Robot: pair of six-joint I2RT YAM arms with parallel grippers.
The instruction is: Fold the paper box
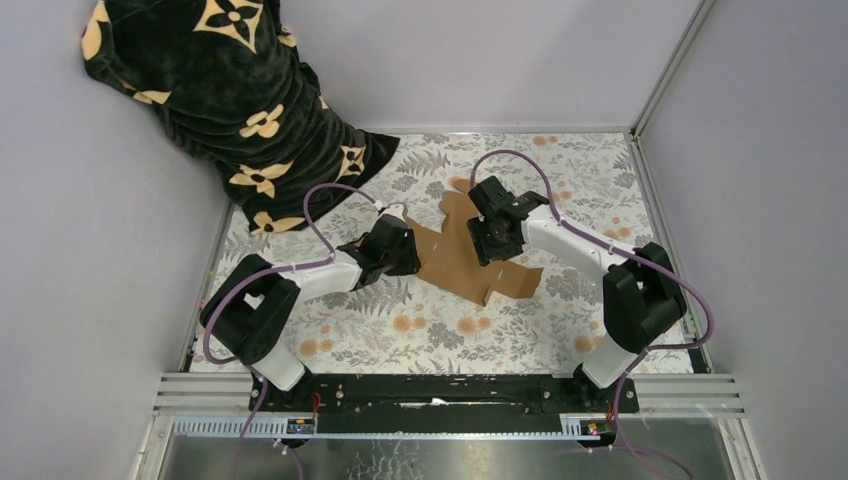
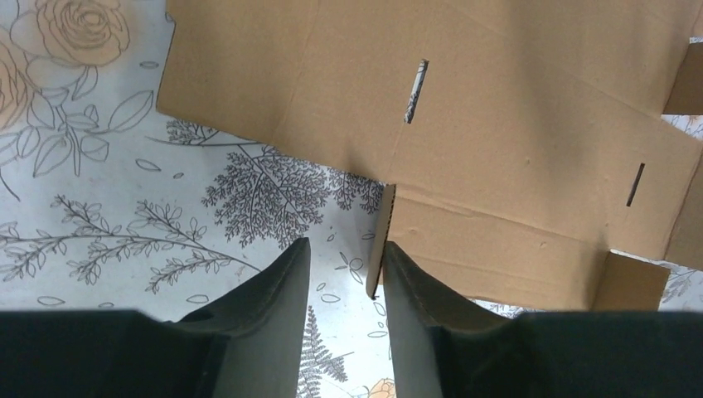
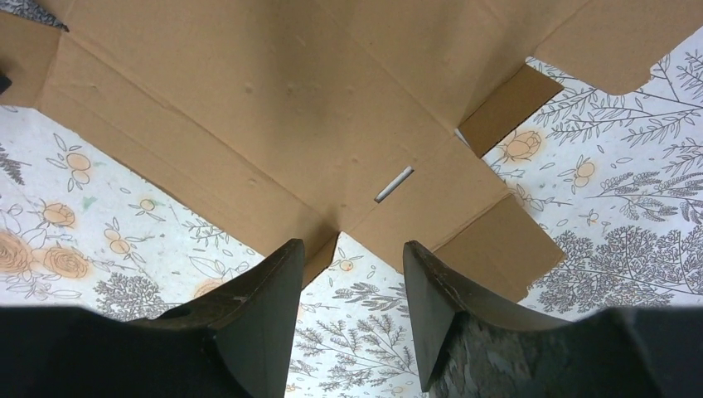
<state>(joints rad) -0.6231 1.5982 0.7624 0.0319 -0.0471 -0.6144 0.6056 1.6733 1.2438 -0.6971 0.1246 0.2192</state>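
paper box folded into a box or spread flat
Spread flat: the paper box lies as an open die-cut sheet on the table, flaps and slots showing, no box shape formed.

The left arm [image 1: 320, 275] and the right arm [image 1: 560, 235] look alike, each built of white tubular links between chunky black joint housings. A purple cable [image 1: 512, 152] runs in loose loops along each one, and both rise from white feet on a black base rail [image 1: 440, 395]. The gripper fingers [image 2: 273, 307] are matte black wedges tapering to blunt tips.
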